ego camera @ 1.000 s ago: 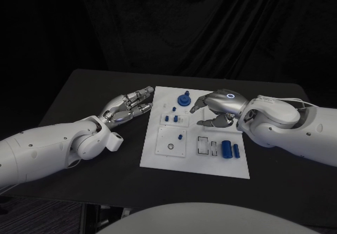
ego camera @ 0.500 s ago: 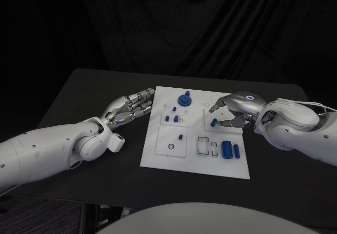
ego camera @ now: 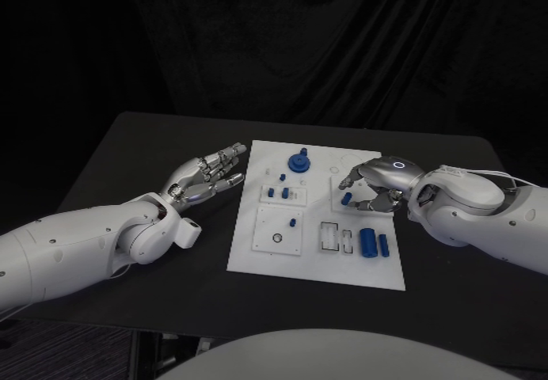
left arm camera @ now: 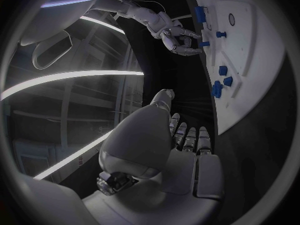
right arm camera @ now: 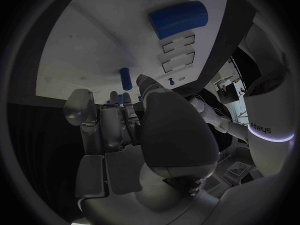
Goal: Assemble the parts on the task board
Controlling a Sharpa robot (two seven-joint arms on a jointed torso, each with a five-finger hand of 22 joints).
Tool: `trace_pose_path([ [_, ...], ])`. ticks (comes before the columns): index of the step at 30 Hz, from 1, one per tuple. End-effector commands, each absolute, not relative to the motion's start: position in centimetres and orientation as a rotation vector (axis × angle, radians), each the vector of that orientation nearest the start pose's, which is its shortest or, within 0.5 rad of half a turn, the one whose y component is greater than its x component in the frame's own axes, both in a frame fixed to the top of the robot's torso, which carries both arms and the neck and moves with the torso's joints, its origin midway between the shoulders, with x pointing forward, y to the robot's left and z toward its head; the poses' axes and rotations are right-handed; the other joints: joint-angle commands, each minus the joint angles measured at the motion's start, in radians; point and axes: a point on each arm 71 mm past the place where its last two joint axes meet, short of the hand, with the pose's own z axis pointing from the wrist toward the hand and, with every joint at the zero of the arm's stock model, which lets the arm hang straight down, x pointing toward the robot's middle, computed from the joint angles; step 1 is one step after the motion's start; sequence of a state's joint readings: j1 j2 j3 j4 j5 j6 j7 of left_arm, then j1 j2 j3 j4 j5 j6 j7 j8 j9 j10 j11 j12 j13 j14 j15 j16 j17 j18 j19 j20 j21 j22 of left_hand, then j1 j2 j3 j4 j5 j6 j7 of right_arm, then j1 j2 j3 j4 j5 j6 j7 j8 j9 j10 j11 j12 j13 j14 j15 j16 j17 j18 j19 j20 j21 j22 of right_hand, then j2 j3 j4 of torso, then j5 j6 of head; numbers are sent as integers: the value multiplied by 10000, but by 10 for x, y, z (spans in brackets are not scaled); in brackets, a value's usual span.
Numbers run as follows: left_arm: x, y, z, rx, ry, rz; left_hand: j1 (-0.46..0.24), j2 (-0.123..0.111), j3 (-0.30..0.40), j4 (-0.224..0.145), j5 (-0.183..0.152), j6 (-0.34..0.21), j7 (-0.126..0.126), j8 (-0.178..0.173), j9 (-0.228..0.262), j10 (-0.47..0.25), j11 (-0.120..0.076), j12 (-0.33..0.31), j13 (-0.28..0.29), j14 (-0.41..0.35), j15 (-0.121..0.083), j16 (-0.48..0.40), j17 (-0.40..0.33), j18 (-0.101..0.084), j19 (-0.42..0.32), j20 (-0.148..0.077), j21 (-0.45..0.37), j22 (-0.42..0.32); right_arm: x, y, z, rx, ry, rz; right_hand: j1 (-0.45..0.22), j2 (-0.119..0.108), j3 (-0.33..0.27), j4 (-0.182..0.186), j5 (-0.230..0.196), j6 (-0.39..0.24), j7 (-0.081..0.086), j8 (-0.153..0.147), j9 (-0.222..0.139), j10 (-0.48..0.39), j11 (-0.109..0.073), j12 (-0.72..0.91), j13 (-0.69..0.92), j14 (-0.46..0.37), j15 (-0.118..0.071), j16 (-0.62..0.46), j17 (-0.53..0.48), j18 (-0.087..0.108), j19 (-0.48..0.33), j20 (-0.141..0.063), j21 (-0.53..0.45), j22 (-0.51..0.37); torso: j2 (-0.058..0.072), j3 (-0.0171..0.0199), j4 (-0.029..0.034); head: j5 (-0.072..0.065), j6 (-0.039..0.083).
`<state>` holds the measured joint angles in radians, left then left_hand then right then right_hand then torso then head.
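Observation:
The white task board lies in the middle of the black table. On it are a blue round part with a peg, two small blue pieces, a short peg, a thick blue cylinder and a thin rod. My right hand hovers over the board's right side with curled fingers. Its fingertips are right at a small blue peg; whether they pinch it is unclear. My left hand hovers palm-sideways beside the board's left edge, fingers spread and holding nothing.
Empty rectangular slots and a small black ring mark the board's lower half. Bare black table surrounds the board, and its far edge runs behind the board. My right forearm crosses the table's right side.
My right hand moved right across the board's upper part, uncovering the small blue peg, then edged back toward it. My left hand's fingers spread a little wider.

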<state>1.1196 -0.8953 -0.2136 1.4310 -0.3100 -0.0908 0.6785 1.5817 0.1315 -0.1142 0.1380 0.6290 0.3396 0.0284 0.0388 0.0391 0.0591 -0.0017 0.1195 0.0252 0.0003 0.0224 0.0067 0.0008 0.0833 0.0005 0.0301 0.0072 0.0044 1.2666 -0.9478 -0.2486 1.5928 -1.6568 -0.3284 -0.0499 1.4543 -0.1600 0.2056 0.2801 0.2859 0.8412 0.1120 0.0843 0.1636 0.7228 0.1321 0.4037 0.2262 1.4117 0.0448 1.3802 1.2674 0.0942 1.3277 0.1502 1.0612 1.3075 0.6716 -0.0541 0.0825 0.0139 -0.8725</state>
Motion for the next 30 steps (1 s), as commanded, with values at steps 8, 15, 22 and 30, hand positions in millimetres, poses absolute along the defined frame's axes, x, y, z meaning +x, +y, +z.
trace_pose_path([
  [8, 445, 248, -250, -6343, 14272, -17330, 10, 146, 16, -46, 69, -78, -32, -10, -19, -52, 14, -25, -14, -3, 373, -67, -8, 278, 20, 731, -36, 119, 452, -225, -228, -4571, 17108, 5457, 539, 213, 425, -405, 5, 317, 71, 102, -20, 637, -53, -7, -210, 129, -14, 85, 48, 39, 150, -27, 125, 1344, 1, -4, -4, 14, -1],
  [15, 445, 247, -251, -6387, 14370, -17380, 31, 176, 44, -66, 68, -88, -14, -8, -18, -58, 41, -20, -14, -3, 514, -67, -8, 370, 30, 958, -27, 158, 453, -223, -233, -4618, 17130, 5532, 661, 253, 996, -676, 6, 851, 134, 276, 85, 1728, -146, -273, -549, 200, -58, 157, 127, 4, 252, -53, 338, 1394, -1, -6, 8, 10, -1],
  [22, 445, 247, -252, -6425, 14434, -17380, 34, 190, 56, -68, 64, -103, -4, -10, -20, -58, 73, -15, -13, -3, 556, -67, -8, 402, 34, 1034, -23, 171, 454, -222, -233, -4596, 16972, 5601, 714, 219, 1392, -849, -2, 1241, 208, 426, 228, 2467, -268, -511, -749, 223, -140, 170, 137, -2, 279, -132, 425, 1409, 1, -12, -1, 32, -1],
  [30, 444, 247, -253, -6474, 14519, -17392, 36, 212, 72, -68, 47, -128, 14, -14, -22, -67, 110, -23, -15, -3, 599, -67, -8, 444, 39, 1125, -19, 189, 453, -223, -231, -4523, 16658, 5707, 753, 241, 1638, -1128, -24, 1871, 246, 729, 511, 3395, -525, -627, -820, 309, -355, 220, 217, -40, 394, -326, 679, 1464, -3, -6, -3, 58, -1],
])
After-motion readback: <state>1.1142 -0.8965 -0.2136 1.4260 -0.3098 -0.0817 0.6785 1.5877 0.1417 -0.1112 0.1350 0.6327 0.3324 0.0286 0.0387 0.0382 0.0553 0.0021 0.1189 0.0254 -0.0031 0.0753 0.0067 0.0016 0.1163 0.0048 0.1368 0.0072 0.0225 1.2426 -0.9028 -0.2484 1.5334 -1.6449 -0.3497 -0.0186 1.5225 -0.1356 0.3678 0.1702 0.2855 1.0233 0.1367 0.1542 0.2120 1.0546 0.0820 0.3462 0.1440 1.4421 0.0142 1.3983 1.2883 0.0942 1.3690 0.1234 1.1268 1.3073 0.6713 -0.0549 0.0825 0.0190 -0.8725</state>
